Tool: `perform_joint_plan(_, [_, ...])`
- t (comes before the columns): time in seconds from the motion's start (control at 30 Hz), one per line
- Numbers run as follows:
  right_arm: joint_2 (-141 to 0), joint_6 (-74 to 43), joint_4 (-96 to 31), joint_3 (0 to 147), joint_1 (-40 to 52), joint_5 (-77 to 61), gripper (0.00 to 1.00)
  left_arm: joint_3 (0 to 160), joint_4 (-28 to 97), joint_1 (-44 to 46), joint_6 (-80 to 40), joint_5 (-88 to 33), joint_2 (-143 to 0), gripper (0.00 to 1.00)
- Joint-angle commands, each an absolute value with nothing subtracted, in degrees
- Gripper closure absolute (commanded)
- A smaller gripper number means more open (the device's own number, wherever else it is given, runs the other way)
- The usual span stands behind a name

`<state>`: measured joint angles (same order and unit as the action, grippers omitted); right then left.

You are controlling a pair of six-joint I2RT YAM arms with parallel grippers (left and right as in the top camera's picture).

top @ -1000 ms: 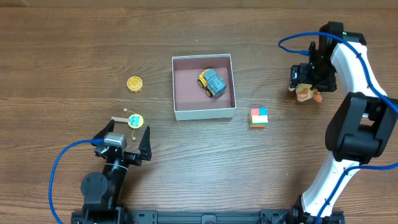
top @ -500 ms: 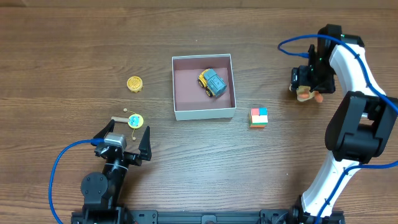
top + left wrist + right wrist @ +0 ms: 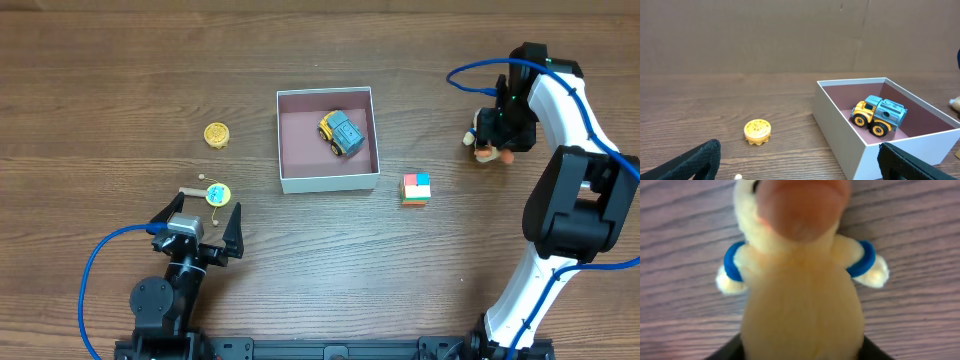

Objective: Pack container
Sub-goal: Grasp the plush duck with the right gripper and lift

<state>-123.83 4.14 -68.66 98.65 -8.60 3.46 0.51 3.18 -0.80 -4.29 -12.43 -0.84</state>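
Nearest the robot's base, the left gripper (image 3: 200, 222) is hovering on the near-left side of the container (image 3: 330, 182), its jaws spread wide and holding nothing; in the left wrist view its two dark fingertips (image 3: 692, 161) are framing the scene from the lower corners. Just beyond this gripper, and closer to the container's near-left corner, a round yellow-and-blue toy (image 3: 217, 194) is lying on the wooden table (image 3: 120, 80). Near the container's near-right corner, a coloured cube (image 3: 416, 187) is resting apart from the wall. The container, a square white-walled box with a mauve-brown floor (image 3: 840, 135), is sitting at mid-table, open-topped. One toy truck (image 3: 341, 132), yellow with a blue-grey back, is standing upright inside it on its wheels (image 3: 879, 115), toward the far-right part of the floor. The rest of the floor is showing bare. To the left of the container, level with its far half, a yellow disc (image 3: 216, 134) is lying flat (image 3: 758, 131). Well to the right of the container, the right gripper (image 3: 492, 135) is reaching down over a plush duck (image 3: 487, 152). In the right wrist view its dark fingers are pressing against both flanks of the plush duck (image 3: 802, 305), jaws narrowed on it.
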Motion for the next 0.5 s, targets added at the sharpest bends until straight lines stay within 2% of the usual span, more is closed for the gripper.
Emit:
perform_joint_plan(0.0, [-124.22, 2.31, -70.32, 101.08, -8.75, 4.86, 0.59, 0.27, 3.11, -1.06, -4.71, -12.45, -0.32, 0.0])
perform_joint_plan(0.1, [-124.2, 1.45, -73.3, 104.6, -8.45, 4.86, 0.59, 0.27, 3.11, -1.06, -4.71, -12.45, -0.32, 0.0])
perform_joint_plan(0.3, [-124.2, -0.36, -81.82, 117.27, -6.33, 4.67, 0.71, 0.27, 3.14, -1.06, -4.71, -12.45, -0.32, 0.0])
perform_joint_plan(0.47, [-124.2, -1.8, -88.82, 130.1, -2.22, 1.45, 0.71, 0.27, 3.11, -1.06, -4.71, -12.45, -0.32, 0.0])
